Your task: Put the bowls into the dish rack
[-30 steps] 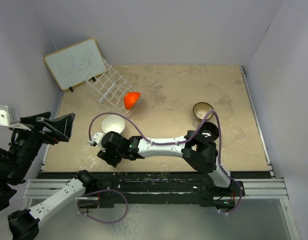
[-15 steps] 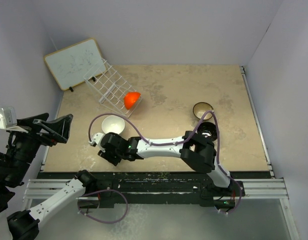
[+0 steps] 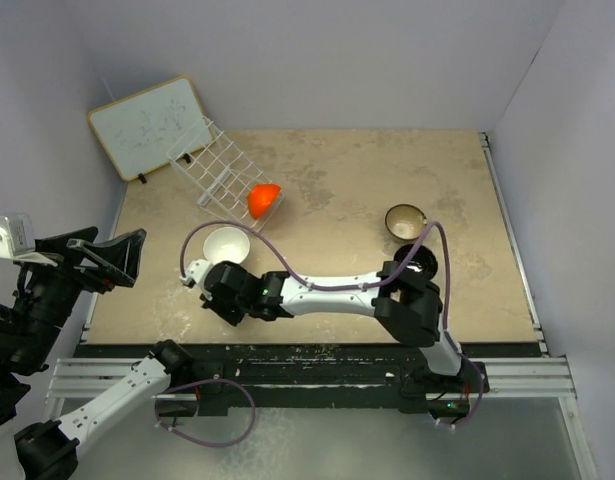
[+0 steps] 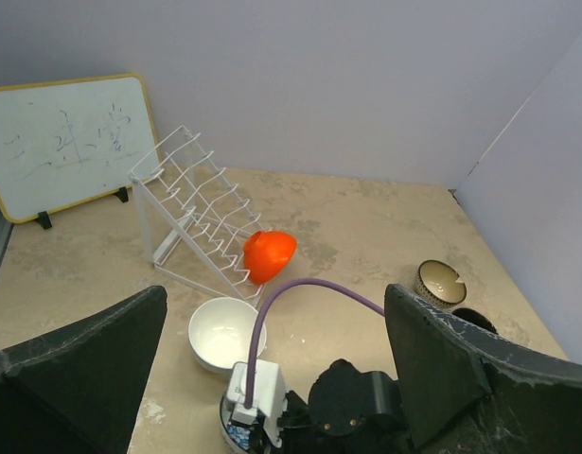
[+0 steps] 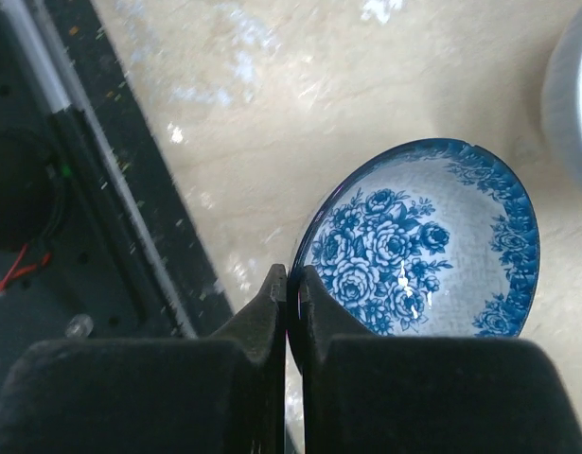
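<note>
presently five bowls (image 3: 226, 246) counted: one orange bowl (image 3: 264, 199) at the end of the one dish rack (image 3: 215, 170), four apart from it; right jaws pinching blue-patterned bowl (image 5: 423, 251) rim, left jaws spread.

The left tool (image 4: 276, 293) gapes wide at lower left. The right arm (image 3: 327, 290) stretches leftward along the bottom, the right tool (image 5: 291, 279) pinched on the rim of the blue-and-white bowl (image 5: 414, 246).

The blue-and-white bowl (image 5: 418, 246) shows blue roses on a pale inside, with a blue rim; the white bowl (image 3: 226, 246) is plain; the orange-red bowl (image 3: 263, 199) is glossy; the dish rack (image 3: 215, 172) is white.
</note>
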Available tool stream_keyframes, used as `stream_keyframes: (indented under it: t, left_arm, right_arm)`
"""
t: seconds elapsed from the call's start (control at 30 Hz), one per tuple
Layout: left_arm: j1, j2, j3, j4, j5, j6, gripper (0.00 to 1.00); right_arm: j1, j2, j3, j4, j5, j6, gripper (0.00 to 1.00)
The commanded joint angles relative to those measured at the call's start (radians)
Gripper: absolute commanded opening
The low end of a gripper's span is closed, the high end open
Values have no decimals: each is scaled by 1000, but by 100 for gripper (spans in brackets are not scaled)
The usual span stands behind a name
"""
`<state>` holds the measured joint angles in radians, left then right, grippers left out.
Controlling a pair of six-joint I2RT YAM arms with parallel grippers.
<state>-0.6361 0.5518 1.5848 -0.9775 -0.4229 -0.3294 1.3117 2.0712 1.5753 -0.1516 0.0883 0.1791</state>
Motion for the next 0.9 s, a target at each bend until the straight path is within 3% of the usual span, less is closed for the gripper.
stream_keyframes:
  t: [0.0,0.17,0.33,0.57,0.87]
  left_arm:
    - [4,13,17,16,6,2,99]
    - [4,14,11,27,17,2,99]
    - [3,24,24,36,39,3,99]
    - [4,79,102,28,69,41,99]
    - [3,142,178,10,123,79,99]
  right_arm:
    - [9,-169,-60,57,-98,77,0]
    - [-26,-256,-94,99,-175,142,0]
    - [-144,-362,-220,304,-358,308,0]
    - [-322,-466,-370,835,-544,619,0]
    - [-488,-307,-453,1643,-432,1051,0]
